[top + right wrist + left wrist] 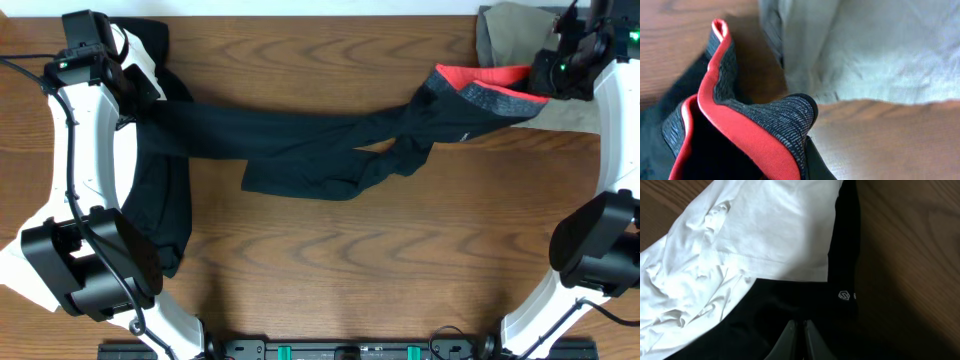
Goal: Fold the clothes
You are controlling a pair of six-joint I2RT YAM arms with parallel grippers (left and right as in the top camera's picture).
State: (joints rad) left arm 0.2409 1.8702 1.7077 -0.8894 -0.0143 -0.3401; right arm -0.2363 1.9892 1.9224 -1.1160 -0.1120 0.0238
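Long black leggings (300, 140) stretch across the table, legs to the left, waistband to the right. The grey and red-orange waistband (490, 88) is lifted at the far right. My right gripper (560, 72) is shut on the waistband (775, 135); one dark finger (815, 162) shows beside the fabric. My left gripper (135, 85) is at the far left, shut on black fabric of the leg end (840, 270); its fingertips (799, 325) are pressed together there. A white piece (755, 235) lies just beyond. A khaki piece (505, 35) lies at the back right and shows in the right wrist view (880, 50).
Another black garment (165, 210) lies along the left side under the left arm. The wooden table (350, 270) runs to the front, where the arm bases (90, 270) stand at both corners.
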